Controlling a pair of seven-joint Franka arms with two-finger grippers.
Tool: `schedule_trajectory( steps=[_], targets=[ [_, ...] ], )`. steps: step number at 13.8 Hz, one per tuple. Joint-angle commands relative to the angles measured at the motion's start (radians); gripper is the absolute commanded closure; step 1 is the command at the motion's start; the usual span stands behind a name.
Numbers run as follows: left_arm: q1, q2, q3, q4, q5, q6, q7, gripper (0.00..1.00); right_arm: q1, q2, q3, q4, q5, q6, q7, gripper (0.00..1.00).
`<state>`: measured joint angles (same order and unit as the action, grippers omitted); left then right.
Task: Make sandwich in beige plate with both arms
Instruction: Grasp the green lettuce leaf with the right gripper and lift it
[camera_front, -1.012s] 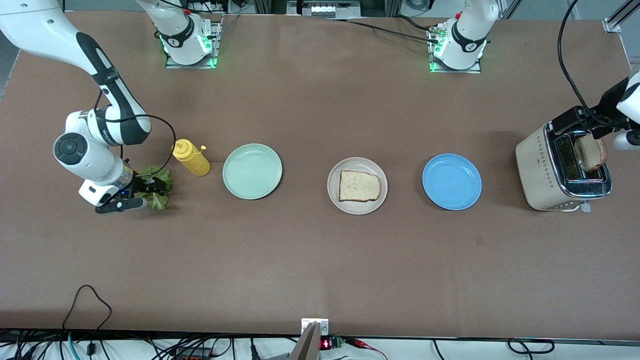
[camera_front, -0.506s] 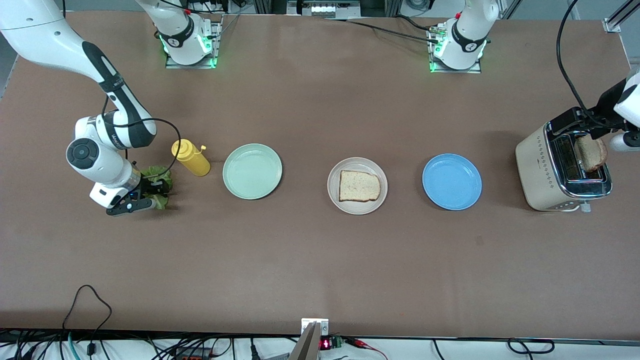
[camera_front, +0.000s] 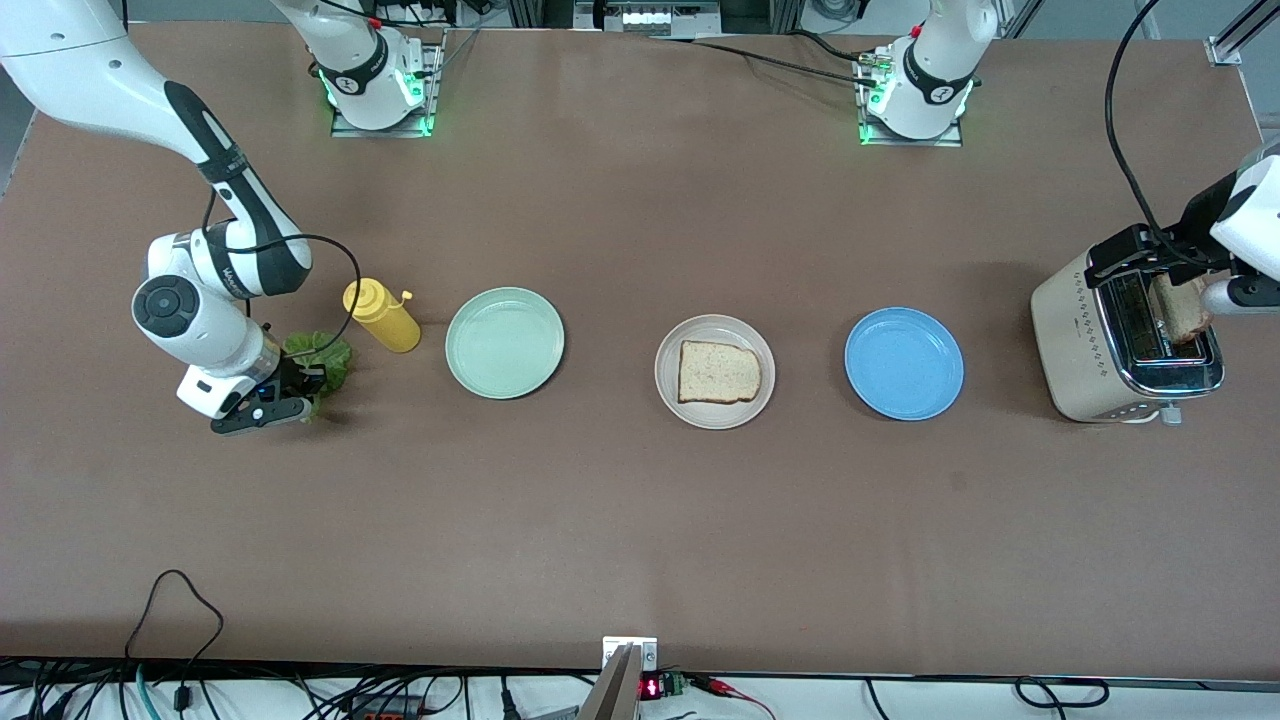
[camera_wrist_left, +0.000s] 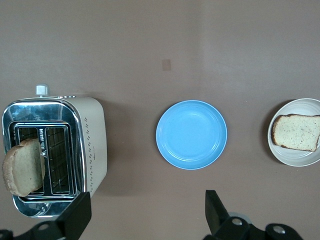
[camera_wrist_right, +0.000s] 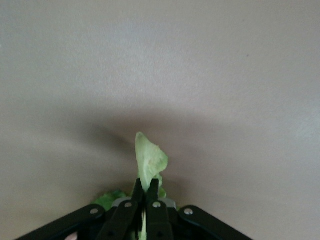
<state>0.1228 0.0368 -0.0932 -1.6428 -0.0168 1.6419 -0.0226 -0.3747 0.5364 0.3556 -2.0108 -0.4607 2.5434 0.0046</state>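
The beige plate (camera_front: 668, 372) lies mid-table and carries one bread slice (camera_front: 719, 372); the left wrist view shows that plate (camera_wrist_left: 295, 156) and its slice (camera_wrist_left: 297, 132) too. A green lettuce leaf (camera_front: 330, 358) lies toward the right arm's end of the table. My right gripper (camera_front: 298, 388) is shut on it, and in the right wrist view the leaf (camera_wrist_right: 150, 157) stands up from between the shut gripper (camera_wrist_right: 146, 187). A second bread slice (camera_front: 1187, 308) sticks out of the toaster (camera_front: 1085, 340). My left gripper (camera_front: 1170, 272) hangs open over the toaster, holding nothing; the left wrist view shows the gripper (camera_wrist_left: 146, 200) wide open beside the toaster (camera_wrist_left: 92, 135).
A yellow mustard bottle (camera_front: 382, 315) lies beside the lettuce. A mint-green plate (camera_front: 504, 343) sits between the bottle and the beige plate. A blue plate (camera_front: 903, 363) sits between the beige plate and the toaster, also seen as the blue plate (camera_wrist_left: 191, 134).
My right gripper has closed on the lettuce leaf, which is now bunched up between its fingers. My left gripper has shifted a little over the toaster and stays open.
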Motion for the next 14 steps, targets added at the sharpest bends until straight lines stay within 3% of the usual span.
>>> schedule_trajectory(
  steps=[1, 4, 7, 9, 11, 14],
  targets=[
    [-0.009, 0.000, -0.002, 0.012, 0.018, -0.014, 0.010, 0.00, -0.004, -0.056, 0.011, 0.000, -0.013, -0.035, -0.023, 1.00],
    [-0.011, 0.003, -0.003, 0.014, 0.018, -0.013, 0.006, 0.00, -0.012, -0.139, 0.034, 0.000, 0.005, -0.125, -0.058, 1.00],
    [0.003, 0.031, 0.007, 0.052, 0.020, -0.014, 0.007, 0.00, -0.010, -0.202, 0.060, 0.041, 0.143, -0.260, -0.107, 1.00],
    [0.065, 0.052, 0.023, 0.055, 0.018, -0.011, 0.013, 0.00, -0.003, -0.216, 0.072, 0.163, 0.277, -0.456, -0.164, 1.00],
    [0.100, 0.081, 0.024, 0.055, 0.018, -0.010, 0.012, 0.00, 0.008, -0.216, 0.089, 0.307, 0.341, -0.665, -0.176, 1.00],
    [0.152, 0.121, 0.026, 0.055, 0.049, -0.005, 0.015, 0.00, 0.029, -0.216, 0.127, 0.429, 0.430, -0.831, -0.114, 1.00]
  ],
)
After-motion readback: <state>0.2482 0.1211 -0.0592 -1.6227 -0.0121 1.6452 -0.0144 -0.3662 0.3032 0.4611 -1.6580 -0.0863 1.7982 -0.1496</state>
